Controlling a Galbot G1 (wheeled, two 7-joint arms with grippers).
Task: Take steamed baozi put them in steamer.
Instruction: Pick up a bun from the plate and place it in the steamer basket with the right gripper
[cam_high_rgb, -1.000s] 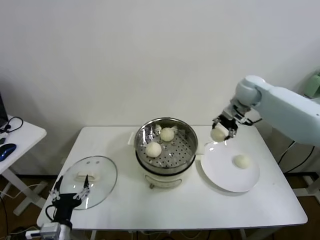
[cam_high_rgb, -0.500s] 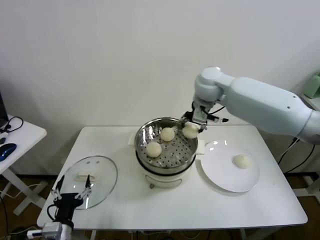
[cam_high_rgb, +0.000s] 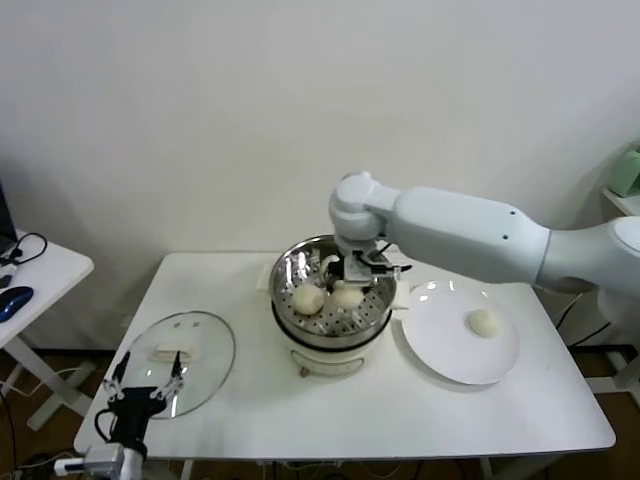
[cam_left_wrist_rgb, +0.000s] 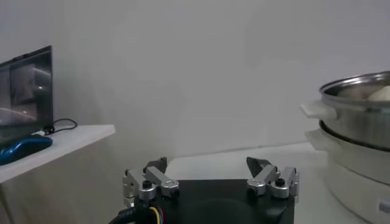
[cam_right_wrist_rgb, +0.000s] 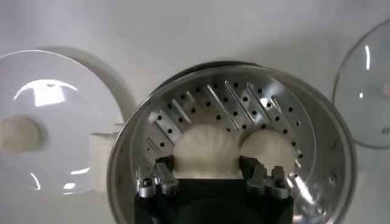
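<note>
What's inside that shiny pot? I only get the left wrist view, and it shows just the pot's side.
Observer: On the steamer's holed tray I see a first baozi and a second baozi, side by side.
Operator: My left tool hangs open. Is the other one busy?
Observer: Yes. The right tool is down inside the steamer, shut on the second baozi.
Operator: Are any outside the pot?
Observer: One last baozi lies on the white plate, on the steamer's right.
</note>
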